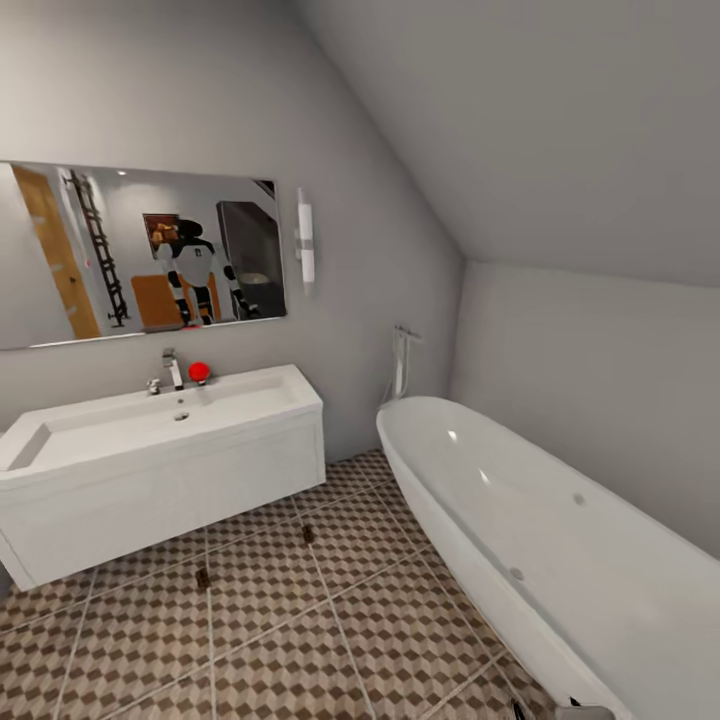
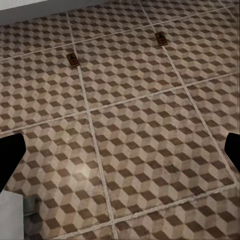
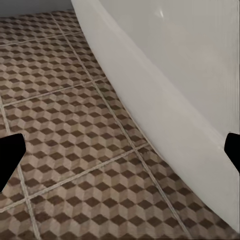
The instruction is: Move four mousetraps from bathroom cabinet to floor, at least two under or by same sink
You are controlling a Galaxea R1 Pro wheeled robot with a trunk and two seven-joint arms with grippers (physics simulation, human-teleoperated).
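The room was an attic-style bathroom, grey sloped walls over a bathroom floor (image 1: 300,640) of large square tiles printed with little brown-and-beige cubes. From the head view, the bathroom sink (image 1: 150,425) sat wide, white and boxy under a long mirror (image 1: 140,255), chrome faucet (image 1: 172,368) at its back edge. Two mousetraps were down on the tiles: one (image 1: 203,577) just in front of the sink's vanity, another (image 1: 308,533) near the vanity's corner toward the glossy rounded bathtub (image 1: 560,540). So two traps appeared placed by the sink, and by my reckoning two were left to fetch from the cabinet.

Over to the left wrist view: the same pair, tiny flat dark-brown rectangles, one (image 2: 73,60) and the other (image 2: 161,39), both lying on grout lines. The left gripper (image 2: 120,160) stood spread wide, its dark fingertips at opposite edges, nothing between them.

Right wrist view: the right gripper (image 3: 120,155) likewise gaped empty above tiles beside the tub's smooth curved wall.
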